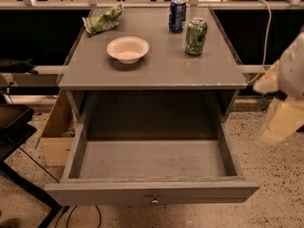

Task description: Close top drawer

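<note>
The top drawer [152, 192] of the grey cabinet is pulled far out towards me. Its shallow grey box is open and bare inside, and the small round metal knob [154, 201] sits at the centre of the long front. My gripper [281, 109] shows as a blurred cream and white shape at the right edge of the view. It hangs beside the cabinet's right side, out to the right of the drawer's right wall, and touches neither the drawer nor the knob.
On the cabinet top [156, 70] stand a white bowl [128, 49], a green can [195, 36], a blue can [177, 14] and a crumpled green bag [102, 21]. A cardboard box [56, 137] sits left of the cabinet. A dark chair [14, 127] stands at the far left.
</note>
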Available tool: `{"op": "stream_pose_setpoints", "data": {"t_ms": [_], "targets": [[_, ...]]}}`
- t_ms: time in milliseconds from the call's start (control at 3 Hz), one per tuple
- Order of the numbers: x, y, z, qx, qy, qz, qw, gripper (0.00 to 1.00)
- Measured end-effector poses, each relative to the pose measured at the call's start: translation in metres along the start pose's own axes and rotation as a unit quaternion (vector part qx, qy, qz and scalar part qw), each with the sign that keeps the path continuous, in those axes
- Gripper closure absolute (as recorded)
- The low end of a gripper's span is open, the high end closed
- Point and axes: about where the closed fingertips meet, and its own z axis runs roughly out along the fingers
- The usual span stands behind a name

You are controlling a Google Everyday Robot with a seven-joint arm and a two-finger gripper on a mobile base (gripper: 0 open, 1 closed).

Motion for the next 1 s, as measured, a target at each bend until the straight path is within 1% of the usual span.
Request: {"op": "stream_pose_setpoints", "data": {"t_ms": [333, 667, 1000], "targets": [[0.035, 0.051, 0.049, -0.044, -0.027, 0.044, 0.9977, 0.47], [0.089, 0.105, 0.111, -0.091, -0.087, 0.121, 0.9847, 0.7], [0.1, 0.129, 0.125, -0.11, -0.109, 0.15, 0.9765, 0.94]]}}
